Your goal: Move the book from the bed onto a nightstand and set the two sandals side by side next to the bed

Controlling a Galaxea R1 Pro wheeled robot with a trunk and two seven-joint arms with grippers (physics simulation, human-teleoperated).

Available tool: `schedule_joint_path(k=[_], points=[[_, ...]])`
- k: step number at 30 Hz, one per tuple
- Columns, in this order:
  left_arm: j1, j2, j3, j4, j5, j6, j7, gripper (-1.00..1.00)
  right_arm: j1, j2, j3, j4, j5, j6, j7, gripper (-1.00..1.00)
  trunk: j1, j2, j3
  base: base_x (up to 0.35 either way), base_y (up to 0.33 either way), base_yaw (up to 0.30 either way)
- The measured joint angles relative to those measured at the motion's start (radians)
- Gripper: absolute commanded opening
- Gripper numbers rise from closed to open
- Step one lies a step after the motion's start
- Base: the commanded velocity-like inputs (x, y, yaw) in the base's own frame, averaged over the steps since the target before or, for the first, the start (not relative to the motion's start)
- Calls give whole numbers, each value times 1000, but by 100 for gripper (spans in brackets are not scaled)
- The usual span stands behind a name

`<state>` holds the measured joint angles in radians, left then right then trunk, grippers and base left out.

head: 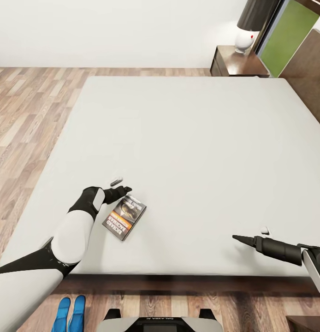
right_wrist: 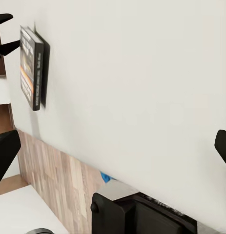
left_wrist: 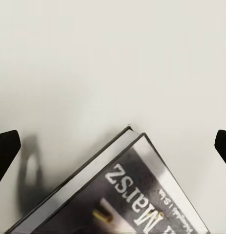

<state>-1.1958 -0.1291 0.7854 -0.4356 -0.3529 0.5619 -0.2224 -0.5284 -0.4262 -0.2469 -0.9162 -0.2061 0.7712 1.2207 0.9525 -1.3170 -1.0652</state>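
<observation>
Book (head: 125, 216) lies flat on the bed (head: 187, 138) near its near edge, not yet moved; left gripper (head: 117, 188) hovers beside it, fingers spread wide, holding nothing. Two sandals (head: 70, 314) already sit paired on the floor. Right gripper (head: 252, 236) is empty; its spread I cannot tell.

A bedroom: wide bed (head: 187, 152), nightstand (head: 234, 62) with lamp (head: 250, 27).
</observation>
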Motion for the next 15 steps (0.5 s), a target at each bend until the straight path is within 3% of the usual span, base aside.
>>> schedule_joint_path(k=[15], points=[[0, 0, 0, 4, 0, -5, 0, 100, 0, 0, 0, 0, 0, 0, 1, 100, 0, 0, 0, -23, 0, 0]])
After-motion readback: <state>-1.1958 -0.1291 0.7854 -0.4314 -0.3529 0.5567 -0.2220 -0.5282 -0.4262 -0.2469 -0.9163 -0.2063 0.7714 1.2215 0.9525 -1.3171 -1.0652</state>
